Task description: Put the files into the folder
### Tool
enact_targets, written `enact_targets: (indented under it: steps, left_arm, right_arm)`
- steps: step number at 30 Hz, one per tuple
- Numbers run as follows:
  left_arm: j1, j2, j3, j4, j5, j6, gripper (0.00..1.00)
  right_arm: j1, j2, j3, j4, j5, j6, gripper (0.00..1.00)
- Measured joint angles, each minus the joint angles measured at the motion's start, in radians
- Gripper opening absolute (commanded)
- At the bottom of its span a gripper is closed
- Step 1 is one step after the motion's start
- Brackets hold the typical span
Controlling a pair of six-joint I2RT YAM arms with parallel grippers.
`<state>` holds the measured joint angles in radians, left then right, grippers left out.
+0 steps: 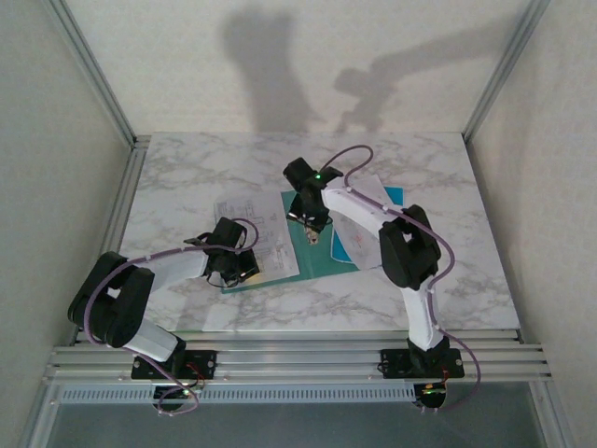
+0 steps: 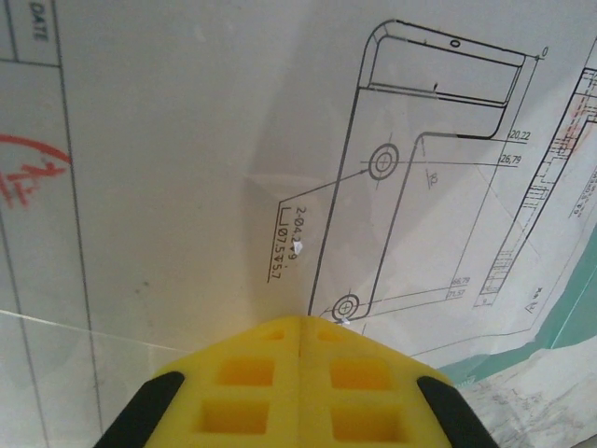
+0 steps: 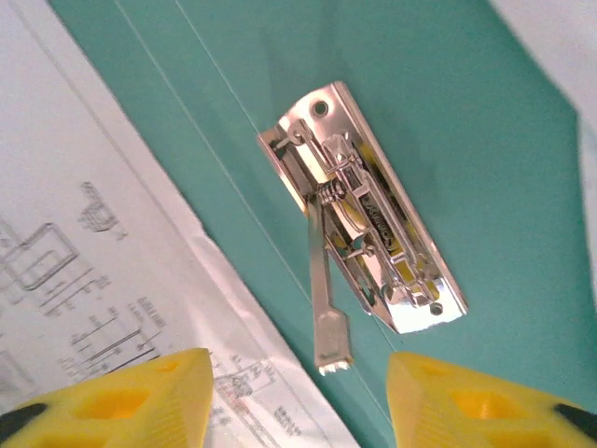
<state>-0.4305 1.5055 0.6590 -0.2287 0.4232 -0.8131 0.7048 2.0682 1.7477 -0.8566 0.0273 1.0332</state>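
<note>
Above the folder [image 3: 485, 112], the right gripper [image 3: 298, 369] points down, fingers apart over its metal clip [image 3: 364, 215]. At the folder's left edge, the left gripper [image 2: 300, 327], fingers together, touches the files [image 2: 187, 187].

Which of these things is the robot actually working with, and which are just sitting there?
For the job:
- the files, printed white sheets
- the folder, teal, lying open
- the metal clip inside the folder

Just there:
- the marble table
- the aluminium frame rail
- the purple cables on the arms
</note>
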Motion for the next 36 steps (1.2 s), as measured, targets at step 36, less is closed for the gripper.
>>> enact_targets:
  steps: [36]
  left_arm:
    - [0.003,-0.009,0.014,-0.053,-0.019,0.001,0.03]
  right_arm:
    - [-0.095,0.175,0.196,0.249,-0.195,0.069,0.64]
